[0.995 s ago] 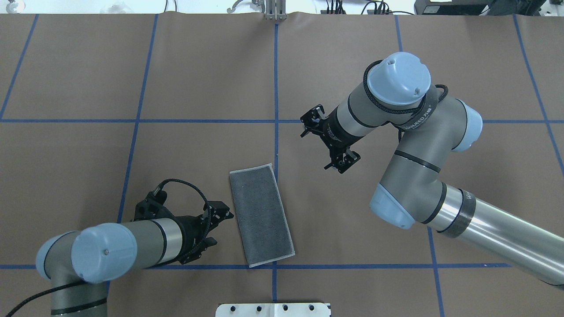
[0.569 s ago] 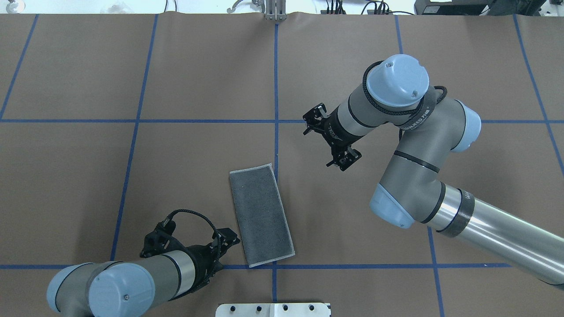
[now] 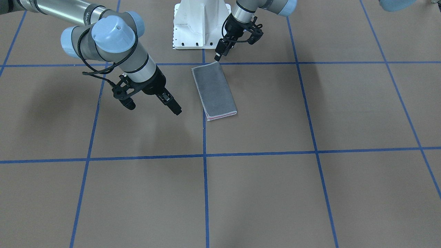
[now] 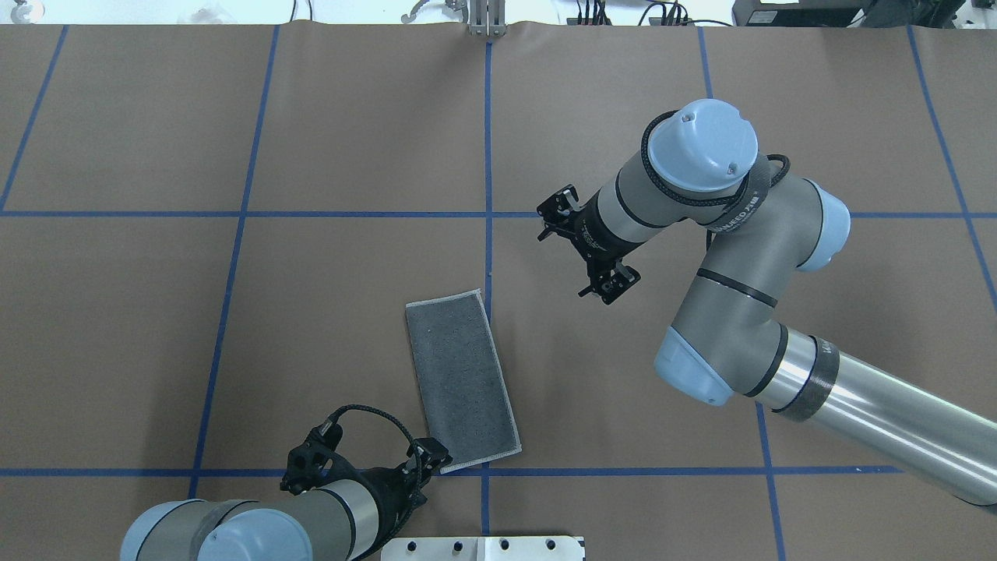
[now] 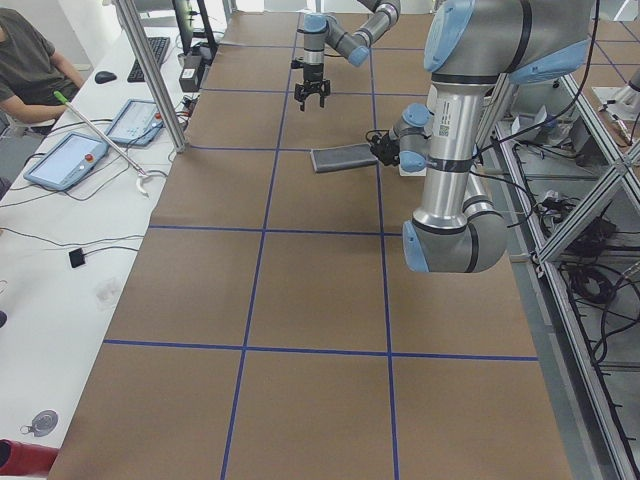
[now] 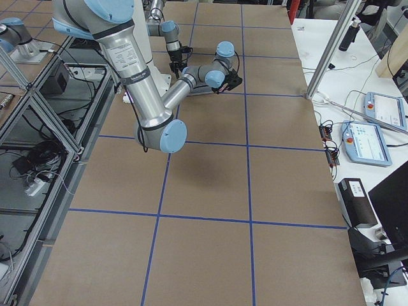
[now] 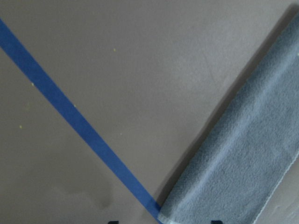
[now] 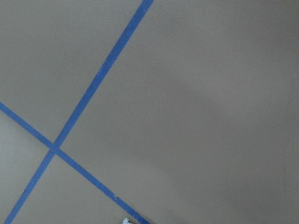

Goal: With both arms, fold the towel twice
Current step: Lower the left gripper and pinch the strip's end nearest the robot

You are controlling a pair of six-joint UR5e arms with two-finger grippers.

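Since a second ago the left gripper (image 4: 432, 454) has been swung from the towel's 9 o'clock side down to its 7 o'clock corner, as seen from overhead; the towel (image 4: 461, 380) itself hasn't been budged, and the right arm (image 4: 701, 234) has hardly been shifted; so the cloth is laid flat on the brown table (image 4: 311, 140), folded once into a narrow strip, dark grey face up, light edging round it, long axis run from 11 to 5 o'clock; a thin bit of pink can be spotted at its far short end from the front-facing camera; the near corner is parked right on a blue tape line (image 4: 234, 472); the left gripper's fingers are spread apart, two dark tips being seen at the bottom edge of the left wrist view with the towel corner between them; whether the cloth is actually touched can't be told; the right gripper (image 3: 175, 110) is held over bare table between 1 and 2 o'clock of the towel, well apart from it; whether its fingers are spread or together can't be made out.
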